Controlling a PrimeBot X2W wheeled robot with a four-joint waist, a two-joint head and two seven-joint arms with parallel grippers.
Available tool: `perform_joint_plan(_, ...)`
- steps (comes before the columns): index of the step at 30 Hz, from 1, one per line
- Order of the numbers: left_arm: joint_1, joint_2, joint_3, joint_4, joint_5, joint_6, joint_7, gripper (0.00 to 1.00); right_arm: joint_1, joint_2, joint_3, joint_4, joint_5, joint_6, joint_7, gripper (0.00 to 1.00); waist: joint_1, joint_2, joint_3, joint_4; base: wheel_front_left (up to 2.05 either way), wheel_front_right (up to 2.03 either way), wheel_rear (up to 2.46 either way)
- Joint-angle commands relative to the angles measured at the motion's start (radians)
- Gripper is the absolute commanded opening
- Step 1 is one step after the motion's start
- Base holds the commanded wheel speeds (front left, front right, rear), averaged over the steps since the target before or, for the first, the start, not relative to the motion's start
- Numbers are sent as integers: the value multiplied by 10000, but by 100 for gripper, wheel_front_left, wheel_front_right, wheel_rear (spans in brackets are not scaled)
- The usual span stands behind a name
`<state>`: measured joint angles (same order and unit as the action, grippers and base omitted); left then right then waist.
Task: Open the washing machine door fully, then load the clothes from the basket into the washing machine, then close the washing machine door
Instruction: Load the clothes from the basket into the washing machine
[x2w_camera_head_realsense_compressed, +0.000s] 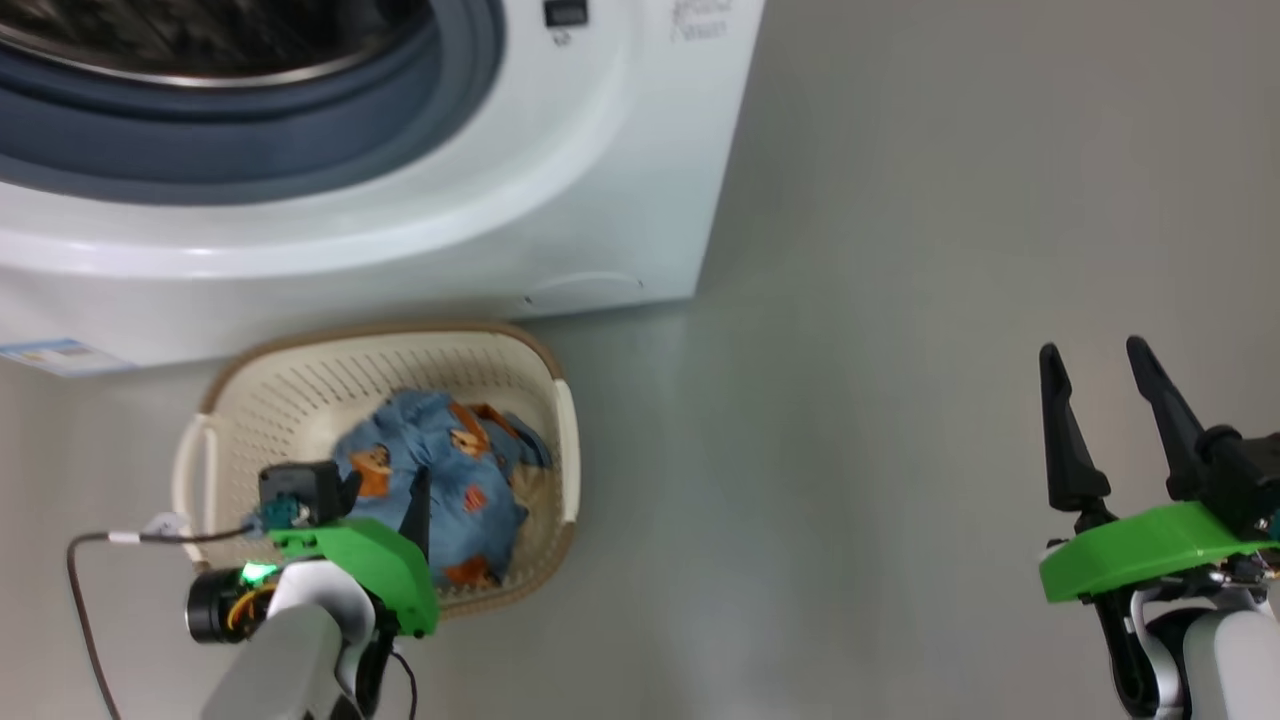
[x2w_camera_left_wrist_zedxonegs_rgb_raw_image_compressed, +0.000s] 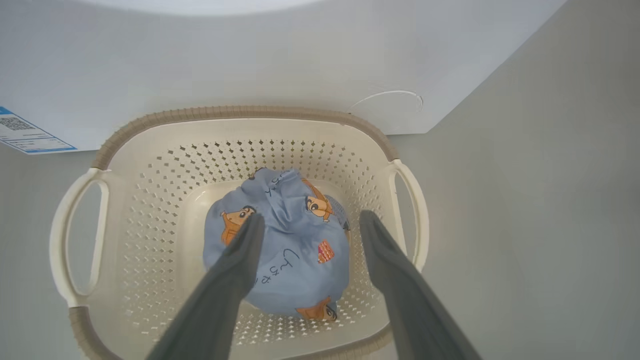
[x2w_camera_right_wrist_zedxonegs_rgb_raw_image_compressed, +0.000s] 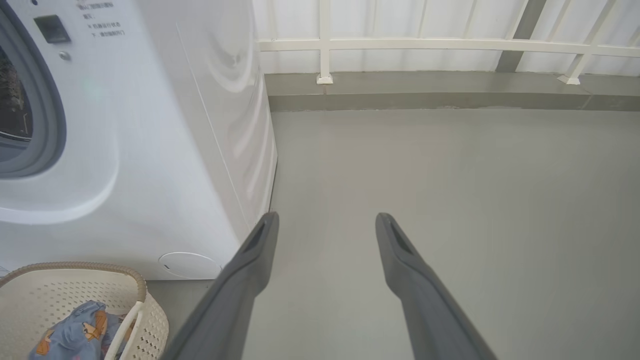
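Grey-fingered left claw (x2w_camera_left_wrist_zedxonegs_rgb_raw_image_compressed: 307, 220) hangs spread wide and empty over the blue cartoon-print clothes (x2w_camera_left_wrist_zedxonegs_rgb_raw_image_compressed: 295, 240), which lie between its tips inside the cream basket (x2w_camera_left_wrist_zedxonegs_rgb_raw_image_compressed: 240, 113). Beyond the basket stands the white washing machine (x2w_camera_left_wrist_zedxonegs_rgb_raw_image_compressed: 250, 60). The right claw (x2w_camera_head_realsense_compressed: 1095, 352), also spread and empty, hovers over grey floor (x2w_camera_head_realsense_compressed: 880, 400).

Two pale grey forearms (x2w_camera_head_realsense_compressed: 270, 660), bright green plastic wrist brackets (x2w_camera_head_realsense_compressed: 370, 565); left end effector (x2w_camera_left_wrist_zedxonegs_rgb_raw_image_compressed: 311, 216) and right end effector (x2w_camera_head_realsense_compressed: 1092, 348) each bear two long dark fingers (x2w_camera_head_realsense_compressed: 1065, 440); thin brown cable (x2w_camera_head_realsense_compressed: 75, 590) at left wrist.

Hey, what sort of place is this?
Likely a laundry area: a white front-loading washing machine on a grey floor, a basket holding clothes before it, and a white railing beyond.
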<state>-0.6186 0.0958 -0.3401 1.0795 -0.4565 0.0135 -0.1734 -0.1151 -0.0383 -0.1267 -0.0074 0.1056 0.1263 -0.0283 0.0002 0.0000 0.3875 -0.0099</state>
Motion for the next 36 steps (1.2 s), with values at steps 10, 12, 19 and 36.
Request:
perform_joint_plan(10, -1339, 408, 451, 1688, -527, -646, 988, 100, -763, -120, 560, -307, 164, 44, -431, 100, -2, 0, 2531, -1248, 0, 0, 0)
perform_joint_plan(12, -1515, 507, 522, 1812, -641, -676, 1276, 100, -847, -120, 599, -339, 203, 44, -480, 100, -2, 0, 2856, -1347, 0, 0, 0)
perform_joint_plan(19, -2100, 860, 772, 2000, -977, -567, 1960, 100, -1121, -120, 709, -413, 321, 44, -652, 100, -2, 0, 3825, -1581, 0, 0, 0)
perform_joint_plan(36, -2736, 1318, 1151, 2098, -1525, -32, 2580, 39, -1468, -120, 984, -224, 605, 44, -973, 100, -2, 0, 4705, -1855, 0, 0, 0)
